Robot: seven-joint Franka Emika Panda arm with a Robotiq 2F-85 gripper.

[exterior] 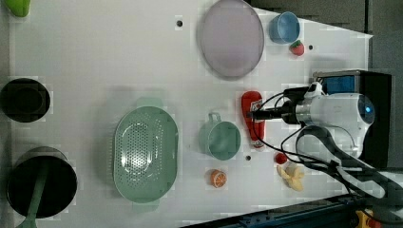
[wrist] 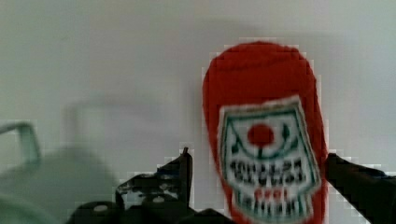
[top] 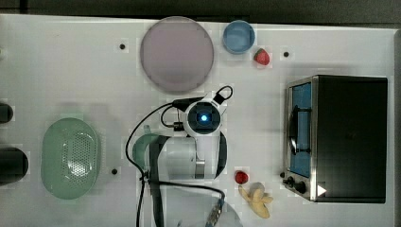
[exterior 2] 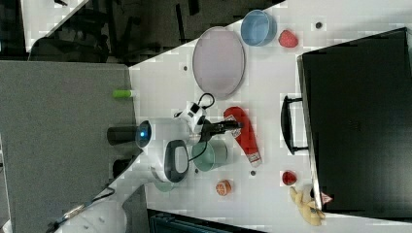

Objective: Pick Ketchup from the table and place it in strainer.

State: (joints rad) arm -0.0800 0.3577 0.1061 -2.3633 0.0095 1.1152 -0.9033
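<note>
The Ketchup (exterior: 250,105), a long red squeeze bottle with a white label, lies flat on the white table between the green cup and the black oven. It shows again in the right view (exterior 2: 247,138) and close up in the wrist view (wrist: 261,84). My gripper (exterior: 254,114) (exterior 2: 237,125) is low over the bottle and open. In the wrist view (wrist: 259,158) one black finger stands on each side of the label, clear of it. The strainer (top: 51,161) (exterior: 122,142), a pale mint oval basket with nothing in it, sits at the top view's left.
A green cup (exterior: 221,139) stands right beside the bottle. A mauve plate (top: 176,53), a blue bowl (top: 239,36) and a strawberry (top: 261,57) lie beyond. The black oven (top: 350,137), a red ball (top: 241,177), a banana (top: 257,198) and an orange slice (exterior: 216,178) are nearby.
</note>
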